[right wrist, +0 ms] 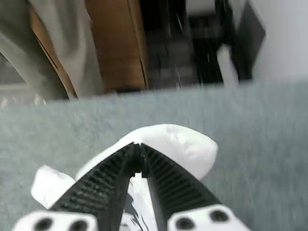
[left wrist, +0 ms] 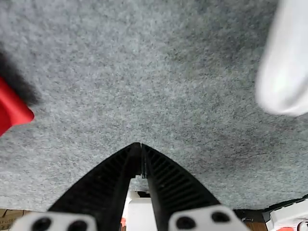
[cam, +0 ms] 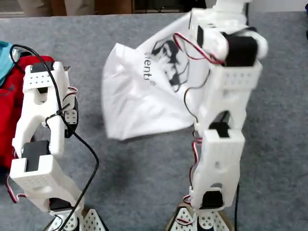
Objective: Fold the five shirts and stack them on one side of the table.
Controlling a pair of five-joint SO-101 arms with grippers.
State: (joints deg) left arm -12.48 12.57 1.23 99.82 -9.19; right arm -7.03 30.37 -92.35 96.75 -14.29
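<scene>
A white shirt (cam: 139, 96) with black print hangs crumpled, one corner lifted off the grey felt table (cam: 144, 178). My right gripper (right wrist: 140, 150) is shut on a fold of this white shirt (right wrist: 185, 144), high above the table's far side. My right arm (cam: 226, 82) stands over the shirt's right edge. My left gripper (left wrist: 141, 150) is shut with nothing in it, low over bare felt. It sits between a red shirt (left wrist: 12, 113) and the white shirt (left wrist: 288, 62). In the high view my left gripper (cam: 71, 125) points down beside the red shirt (cam: 9, 91).
A teal shirt (cam: 5, 55) lies on the red one at the table's left edge. Bare felt spreads between the two arm bases and to the right of my right arm. Wooden furniture (right wrist: 115, 48) stands beyond the far edge.
</scene>
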